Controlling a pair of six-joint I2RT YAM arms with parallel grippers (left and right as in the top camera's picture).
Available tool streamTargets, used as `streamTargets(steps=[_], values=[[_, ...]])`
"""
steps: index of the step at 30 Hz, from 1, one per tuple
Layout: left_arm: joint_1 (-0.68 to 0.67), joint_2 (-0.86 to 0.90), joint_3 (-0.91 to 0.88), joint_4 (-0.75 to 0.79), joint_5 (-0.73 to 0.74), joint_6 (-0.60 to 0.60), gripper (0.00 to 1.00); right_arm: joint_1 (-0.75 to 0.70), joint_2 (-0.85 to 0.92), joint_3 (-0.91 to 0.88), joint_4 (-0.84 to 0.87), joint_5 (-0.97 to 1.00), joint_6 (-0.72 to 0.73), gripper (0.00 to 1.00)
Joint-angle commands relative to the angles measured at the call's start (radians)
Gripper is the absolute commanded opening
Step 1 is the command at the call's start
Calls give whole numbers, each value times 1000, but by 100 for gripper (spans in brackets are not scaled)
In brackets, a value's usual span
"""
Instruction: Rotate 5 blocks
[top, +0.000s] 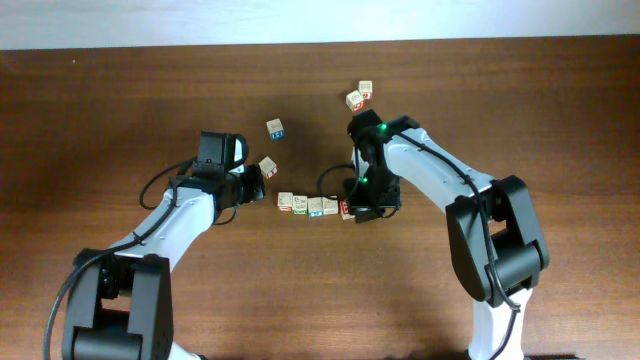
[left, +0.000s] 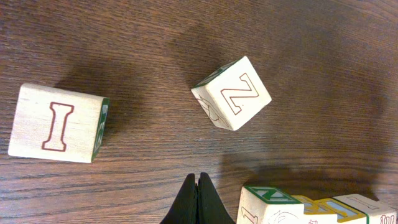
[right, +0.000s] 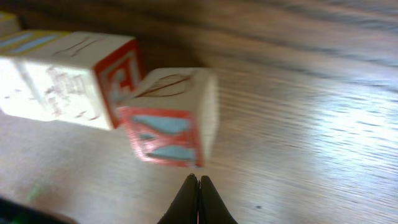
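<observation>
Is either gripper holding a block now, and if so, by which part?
Nothing is held. The left gripper is shut on nothing. The right gripper is shut too, close to a red-bordered block but not around it.

Overhead was evenly lit and sharp. My right wrist view was blurred, with pale glare on the table (right: 323, 124). My left was crisp, blocks (left: 231, 93) casting soft shadows.

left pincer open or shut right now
Shut: in the left wrist view the left pincer closes into one dark wedge, no gap, nothing held.
</observation>
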Motion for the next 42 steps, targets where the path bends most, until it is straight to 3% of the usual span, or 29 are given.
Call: streamTargets(steps=[1, 19, 26, 34, 38, 42], values=[[-2, 10, 2, 3, 14, -13, 0, 6, -19, -4, 0, -40, -17, 4], [-2, 10, 2, 2, 14, -13, 0, 53, -19, -3, 110, -22, -18, 4], [-2, 10, 2, 7, 14, -13, 0, 73, -32, 134, 59, -84, -69, 4], [40, 5, 6, 21, -79, 11, 0, 131, 4, 148, 447, -5, 23, 4], [68, -51, 27, -14, -82, 125, 0, 158, 48, 148, 510, -5, 25, 4], [68, -141, 43, -24, -98, 138, 0, 189, 93, 148, 566, 7, 25, 4]])
